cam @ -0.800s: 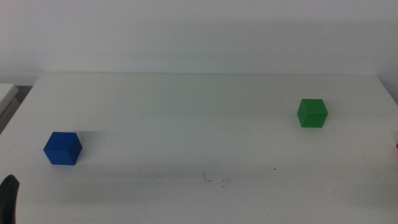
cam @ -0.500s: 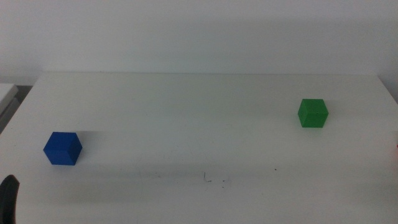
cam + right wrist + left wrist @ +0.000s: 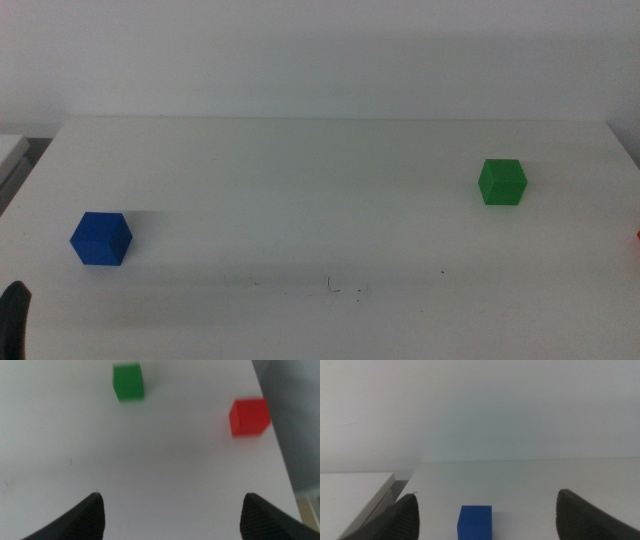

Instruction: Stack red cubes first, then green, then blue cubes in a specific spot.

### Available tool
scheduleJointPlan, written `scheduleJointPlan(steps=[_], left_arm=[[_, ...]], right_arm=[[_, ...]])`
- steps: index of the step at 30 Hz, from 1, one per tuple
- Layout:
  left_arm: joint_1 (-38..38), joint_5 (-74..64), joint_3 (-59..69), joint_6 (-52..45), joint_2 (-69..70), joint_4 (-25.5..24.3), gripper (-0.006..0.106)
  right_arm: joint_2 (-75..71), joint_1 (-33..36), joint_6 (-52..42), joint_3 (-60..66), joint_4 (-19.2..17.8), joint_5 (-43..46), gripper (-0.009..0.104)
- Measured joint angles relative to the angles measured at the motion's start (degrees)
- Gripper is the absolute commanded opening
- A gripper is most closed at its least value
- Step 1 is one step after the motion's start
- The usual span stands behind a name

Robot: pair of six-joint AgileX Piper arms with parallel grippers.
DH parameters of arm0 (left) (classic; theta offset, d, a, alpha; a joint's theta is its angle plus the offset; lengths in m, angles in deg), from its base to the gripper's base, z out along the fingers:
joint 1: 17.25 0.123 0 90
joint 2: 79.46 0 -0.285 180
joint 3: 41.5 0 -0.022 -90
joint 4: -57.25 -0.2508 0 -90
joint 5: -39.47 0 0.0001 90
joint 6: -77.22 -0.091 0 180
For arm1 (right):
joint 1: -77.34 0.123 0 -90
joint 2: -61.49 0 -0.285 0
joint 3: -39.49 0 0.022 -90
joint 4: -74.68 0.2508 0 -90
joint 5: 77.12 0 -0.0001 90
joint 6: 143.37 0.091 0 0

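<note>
The blue cube [image 3: 100, 238] sits on the white table [image 3: 320, 170] at the left, and the green cube [image 3: 502, 182] at the right. Of the red cube only a sliver [image 3: 637, 236] shows at the right edge of the middle view. My left gripper [image 3: 488, 496] is open and empty, high above the table's front left, with the blue cube [image 3: 475, 521] just ahead between its jaws. My right gripper [image 3: 172, 496] is open and empty over the table's right side, short of the green cube [image 3: 128, 381] and the red cube [image 3: 249, 416]. It is out of the middle view.
A dark tip of the left gripper [image 3: 12, 315] shows at the bottom left corner. The red cube lies close to the table's right edge [image 3: 277, 455]. A small dark mark [image 3: 335, 288] is on the table at front centre.
</note>
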Motion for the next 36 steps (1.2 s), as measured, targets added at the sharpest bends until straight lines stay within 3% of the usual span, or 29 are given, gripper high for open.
scheduleJointPlan(steps=[10,16,22,31,36], left_arm=[[0.0,0.0,0.0,0.0,0.0,0.0,0.094],[0.0,0.0,0.0,0.0,0.0,0.0,0.094],[0.0,0.0,0.0,0.0,0.0,0.0,0.094],[0.0,0.0,0.0,0.0,0.0,0.0,0.094],[0.0,0.0,0.0,0.0,0.0,0.0,0.094]], right_arm=[[18.1,-0.8,-1.7,-7.1,-0.2,-10.9,0.087],[31.3,-12.4,-7.9,-14.1,1.7,-10.1,0.076],[41.6,-22.2,-17.2,-14.4,4.5,-2.2,0.073],[55.3,-22.8,-22.5,-14.4,4.2,11.1,0.073],[58.9,-22.8,-22.8,-14.4,1.3,15.8,0.073]])
